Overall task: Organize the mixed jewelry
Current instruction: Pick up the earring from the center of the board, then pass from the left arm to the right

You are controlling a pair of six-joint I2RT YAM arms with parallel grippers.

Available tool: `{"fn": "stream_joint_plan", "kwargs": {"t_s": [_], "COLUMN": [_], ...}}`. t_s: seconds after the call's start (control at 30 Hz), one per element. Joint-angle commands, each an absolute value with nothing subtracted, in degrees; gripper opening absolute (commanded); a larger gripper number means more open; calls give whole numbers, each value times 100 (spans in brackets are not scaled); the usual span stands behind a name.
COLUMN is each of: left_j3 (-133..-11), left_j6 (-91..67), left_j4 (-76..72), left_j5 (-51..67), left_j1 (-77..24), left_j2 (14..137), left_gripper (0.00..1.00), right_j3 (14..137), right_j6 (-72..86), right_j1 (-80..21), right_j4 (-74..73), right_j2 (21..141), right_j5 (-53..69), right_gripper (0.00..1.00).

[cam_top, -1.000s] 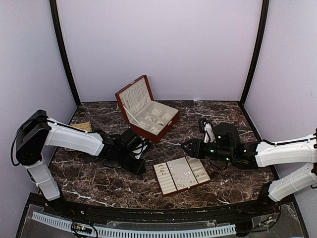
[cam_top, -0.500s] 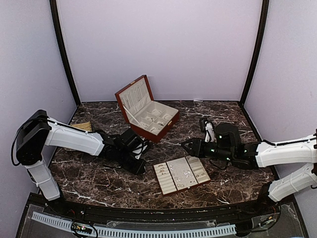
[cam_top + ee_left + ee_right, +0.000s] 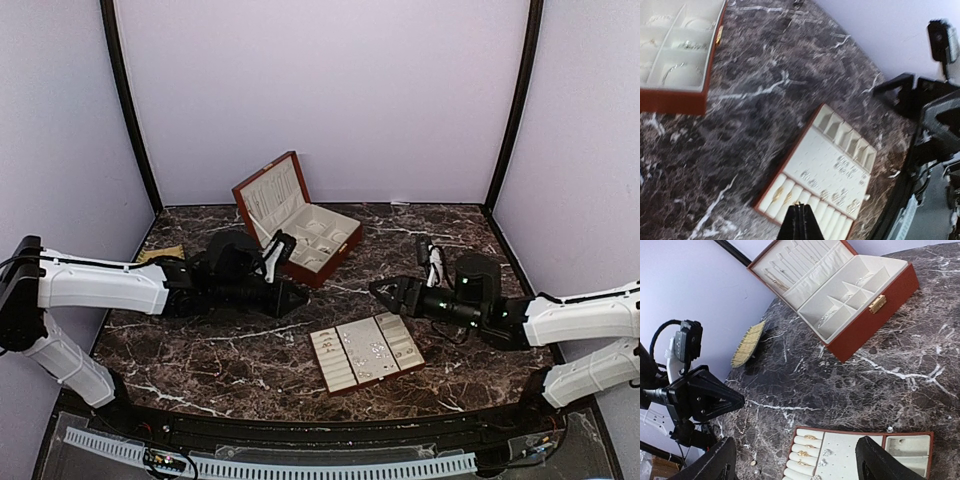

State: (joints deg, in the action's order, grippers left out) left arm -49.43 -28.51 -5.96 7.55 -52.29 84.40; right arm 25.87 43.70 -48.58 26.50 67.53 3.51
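Lying at bottom centre of the overhead frame, a cream tray (image 3: 360, 370) carries much of the jewelry (image 3: 378, 350): tiny silvery and gold-toned pieces in its rolls and flat panel. More pieces sit in the compartments of the open wooden box (image 3: 268, 198) at upper centre. The left gripper (image 3: 298, 298), raised well above the dark marble desk (image 3: 200, 350) between box and tray, is clenched; whether it pinches anything is unclear. The right gripper (image 3: 378, 290), well above the desk near the tray's back right corner, is released, fingers spread wide.
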Motion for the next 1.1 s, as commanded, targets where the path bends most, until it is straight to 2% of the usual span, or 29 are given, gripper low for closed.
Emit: {"fn": "stream_joint_plan", "kwargs": {"t_s": [0.0,0.07,0.1,0.23,0.53,0.8,0.97,1.07], "left_j3": [-4799,-4739,-4699,-4527,-5340,-5484,-5384,-5226], "left_j6": [-3525,-3859,-4047,-4554,-4433,-4570,-4735,-5066], "left_j4": [-2101,-2509,-2679,-3241,-2735,-3403,-3941,-4483], "left_j5": [1289,1708,1986,2860,5207,6340,6632,6694], "left_j1": [-5211,-5155,-5116,-4910,-4337,-4000,-3991,-3975], "left_j2": [8389,8471,8507,8567,9169,9486,9525,9584], "left_gripper": [0,0,0,0,0,0,0,0], "right_j3": [2776,2899,2934,2923,2992,2568,3033,3398], "right_j6": [4162,4237,4292,4165,4186,3213,2959,3000], "right_j1": [-4806,-4799,-4799,-4799,-4844,-5261,-5498,-5683], "right_j4": [3050,2913,2837,2984,3252,4315,4367,4397], "right_j2": [6716,6697,6679,6592,6693,6482,6964,7483], "right_j5": [532,254,113,26,-282,-154,374,561], "right_gripper": [87,91,98,99,98,91,75,70]}}
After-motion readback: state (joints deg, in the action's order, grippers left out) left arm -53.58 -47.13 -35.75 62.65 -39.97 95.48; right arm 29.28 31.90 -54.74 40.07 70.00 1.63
